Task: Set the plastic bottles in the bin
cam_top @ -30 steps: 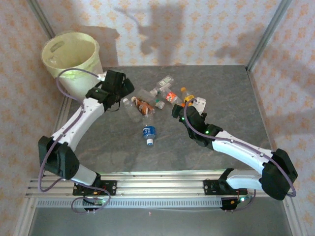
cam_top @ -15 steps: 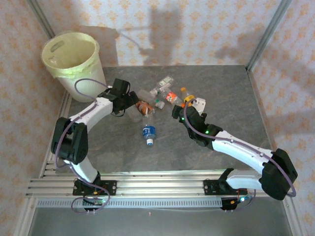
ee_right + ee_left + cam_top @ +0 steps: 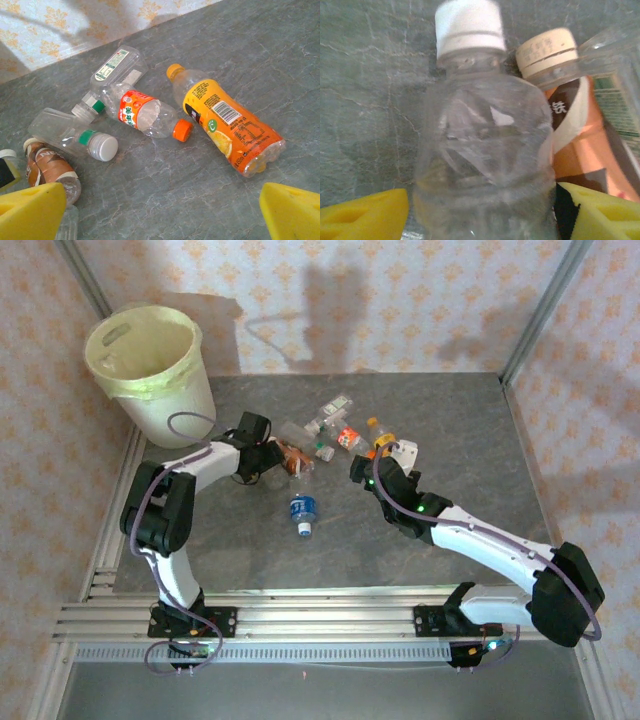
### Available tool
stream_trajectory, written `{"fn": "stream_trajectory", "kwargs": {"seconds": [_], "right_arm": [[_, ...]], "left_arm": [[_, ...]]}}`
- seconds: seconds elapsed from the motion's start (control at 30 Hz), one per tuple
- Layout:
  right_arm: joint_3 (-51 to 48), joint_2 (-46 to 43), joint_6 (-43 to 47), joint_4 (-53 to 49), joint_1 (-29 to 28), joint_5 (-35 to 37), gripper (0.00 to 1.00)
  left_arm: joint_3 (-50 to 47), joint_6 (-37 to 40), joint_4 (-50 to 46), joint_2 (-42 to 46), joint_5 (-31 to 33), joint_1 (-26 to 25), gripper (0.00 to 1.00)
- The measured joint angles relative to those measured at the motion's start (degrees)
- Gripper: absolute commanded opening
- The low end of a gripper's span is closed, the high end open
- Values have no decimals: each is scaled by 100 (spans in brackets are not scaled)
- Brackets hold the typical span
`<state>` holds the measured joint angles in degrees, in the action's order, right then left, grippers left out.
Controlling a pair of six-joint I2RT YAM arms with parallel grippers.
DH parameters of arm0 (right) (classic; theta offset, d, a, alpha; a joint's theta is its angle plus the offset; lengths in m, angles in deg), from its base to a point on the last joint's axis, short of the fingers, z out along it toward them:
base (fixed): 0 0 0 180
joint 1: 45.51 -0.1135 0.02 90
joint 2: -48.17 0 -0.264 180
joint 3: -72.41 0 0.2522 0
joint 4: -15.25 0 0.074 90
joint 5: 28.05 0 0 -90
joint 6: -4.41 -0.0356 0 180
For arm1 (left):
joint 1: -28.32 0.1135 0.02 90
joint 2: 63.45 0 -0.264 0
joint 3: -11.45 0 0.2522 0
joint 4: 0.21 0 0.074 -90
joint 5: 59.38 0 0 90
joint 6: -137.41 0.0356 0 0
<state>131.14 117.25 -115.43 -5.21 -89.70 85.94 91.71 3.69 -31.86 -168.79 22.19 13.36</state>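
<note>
Straddling the clear white-capped bottle [image 3: 480, 150] lying on the counter [image 3: 365, 75], cap pointing away, with the left claw [image 3: 482, 215] standing half-wide, jaws just beside its body and not yet pinching; seemingly light, slick and easily crushed, so calling for gentle mid-body pinching.

A clear bottle [image 3: 482, 165] sits between yellow jaws.

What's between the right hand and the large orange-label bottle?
The stretch is bare table, as the right wrist view shows: the right hand hovers open, short of the large orange-label bottle.
</note>
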Motion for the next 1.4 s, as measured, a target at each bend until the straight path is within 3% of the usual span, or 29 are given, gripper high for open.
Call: {"fn": "stream_trajectory", "kwargs": {"seconds": [0.27, 0.5, 0.7, 0.93, 1.17, 1.4], "right_arm": [[7, 72, -2, -94, 0, -26, 99], [31, 85, -2, -118, 0, -111, 99], [76, 87, 0, -92, 0, -129, 99], [83, 96, 2, 33, 0, -153, 99], [101, 96, 2, 68, 0, -157, 99], [101, 96, 0, 68, 0, -175, 99]], "left_arm": [[-74, 39, 219, -203, -61, 13, 59], [-227, 166, 227, 9, -31, 11, 52], [-291, 553, -44, 1366, 289, 11, 52], [1108, 1622, -256, 2262, 1290, 68, 50], [2426, 2319, 81, 2037, 2223, 887, 50], [3091, 2033, 623, 1191, 2702, 1679, 50]]}}
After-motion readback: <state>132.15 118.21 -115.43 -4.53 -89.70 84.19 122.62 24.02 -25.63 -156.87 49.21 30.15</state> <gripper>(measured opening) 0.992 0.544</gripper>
